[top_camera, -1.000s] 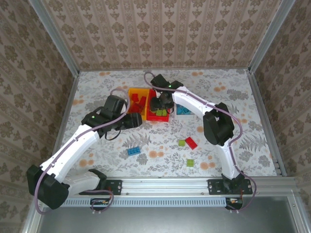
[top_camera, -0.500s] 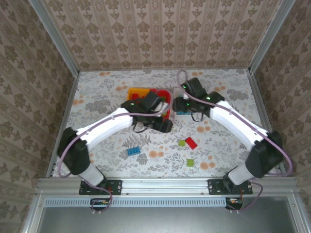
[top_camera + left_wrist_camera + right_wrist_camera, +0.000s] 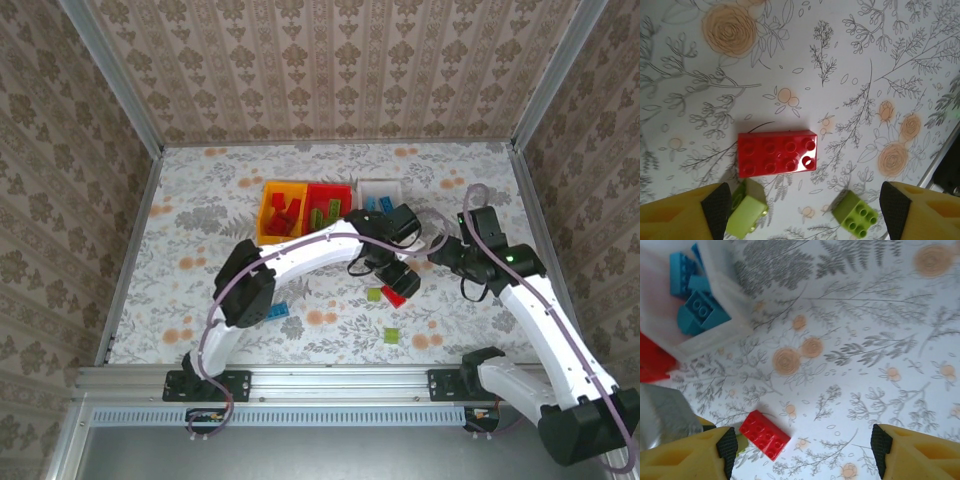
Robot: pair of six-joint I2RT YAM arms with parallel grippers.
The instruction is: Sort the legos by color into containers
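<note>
A red brick [image 3: 777, 153] lies flat on the flowered table, also seen as the red brick [image 3: 393, 295] and red brick [image 3: 765, 435]. Two lime bricks [image 3: 746, 207] [image 3: 856, 212] lie near it. My left gripper [image 3: 397, 276] hovers above the red brick, open [image 3: 802, 210], with nothing between its fingers. My right gripper [image 3: 443, 256] is open [image 3: 800, 445] and empty, to the right of the red brick. The orange-yellow bin [image 3: 267, 212] holds red bricks, the red bin [image 3: 328, 191] lime ones, the white bin [image 3: 383, 184] blue ones [image 3: 700, 310].
A blue brick [image 3: 276, 311] lies loose toward the near edge. The left arm [image 3: 300, 258] stretches across the table in front of the bins. The white bin's wall [image 3: 715, 337] stands at the right wrist view's upper left.
The left arm has swung right, away from the bins, to above the red brick. The right arm has pulled back from the bins toward the right side.
</note>
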